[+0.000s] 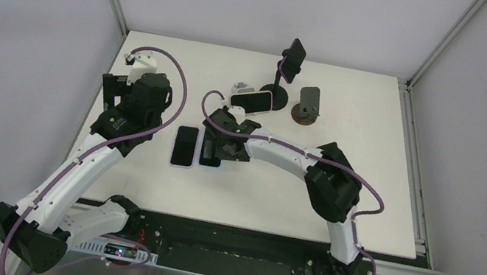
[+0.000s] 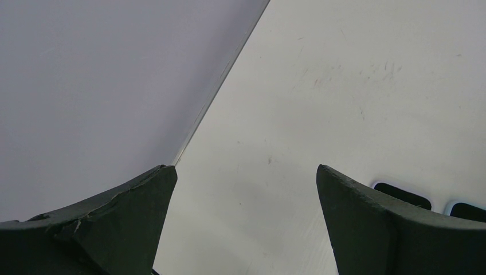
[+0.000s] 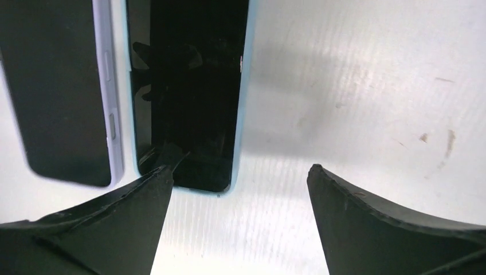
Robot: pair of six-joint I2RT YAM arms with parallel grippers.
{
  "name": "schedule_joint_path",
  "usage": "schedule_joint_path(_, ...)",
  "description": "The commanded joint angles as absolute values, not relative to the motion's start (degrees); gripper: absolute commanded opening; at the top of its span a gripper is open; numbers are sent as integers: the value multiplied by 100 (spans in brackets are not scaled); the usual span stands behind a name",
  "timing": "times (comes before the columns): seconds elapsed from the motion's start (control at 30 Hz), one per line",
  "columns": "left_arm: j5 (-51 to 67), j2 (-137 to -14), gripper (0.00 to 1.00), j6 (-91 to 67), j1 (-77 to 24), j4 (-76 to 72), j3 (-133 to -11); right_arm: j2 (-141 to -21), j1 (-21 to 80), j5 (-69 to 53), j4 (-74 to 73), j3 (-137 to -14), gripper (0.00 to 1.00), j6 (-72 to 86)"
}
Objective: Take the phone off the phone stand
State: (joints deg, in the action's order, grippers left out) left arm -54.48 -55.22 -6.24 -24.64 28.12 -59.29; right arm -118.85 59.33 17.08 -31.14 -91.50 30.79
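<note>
A dark phone (image 1: 294,58) is clamped on a tall black phone stand (image 1: 276,91) at the back of the table. A second phone (image 1: 251,100) with a pale case leans on a low white stand beside it. A lavender-cased phone (image 1: 184,146) and a light-blue-cased phone (image 1: 210,153) lie flat mid-table. My right gripper (image 1: 222,150) is open and empty just over the light-blue phone's end (image 3: 186,97), with the lavender phone (image 3: 54,91) to its left. My left gripper (image 1: 114,90) is open and empty near the table's left edge.
A grey phone on a stand with a brown base (image 1: 308,105) sits right of the tall stand. The enclosure wall meets the table (image 2: 321,86) along its left edge. In the left wrist view the corners of the flat phones (image 2: 401,195) show behind the right finger.
</note>
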Motion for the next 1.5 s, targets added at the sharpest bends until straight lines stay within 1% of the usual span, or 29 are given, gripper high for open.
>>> schedule_joint_path(0.0, -5470, -5545, 100, -667, -2393, 2692, -5956, -11195, 5873, 1827, -3731, -9198, 92, 2918)
schedule_joint_path(0.2, -5424, -5557, 100, -667, -2391, 2698, -5959, -10804, 5646, 1371, -4072, -9083, 96, 2688)
schedule_joint_path(0.4, -5410, -5553, 100, -659, -2382, 2698, -5951, -10302, 5231, 866, -4052, -8732, 97, 2891)
schedule_joint_path(0.73, -5178, -5597, 100, -622, -2382, 2703, -5977, -9388, 3996, -541, -3852, -8309, 98, 3524)
schedule_joint_path(0.97, -5024, -5633, 100, -581, -2381, 2698, -5994, -8849, 3373, -423, -3587, -8159, 99, 3795)
schedule_joint_path(1.2, -4731, -5691, 100, -553, -2373, 2698, -6014, -8741, 3031, -437, -3507, -8046, 98, 4238)
schedule_joint_path(1.47, -3655, -5851, 100, -543, -2373, 2690, -6073, -8201, 2982, -314, -3207, -7334, 97, 4332)
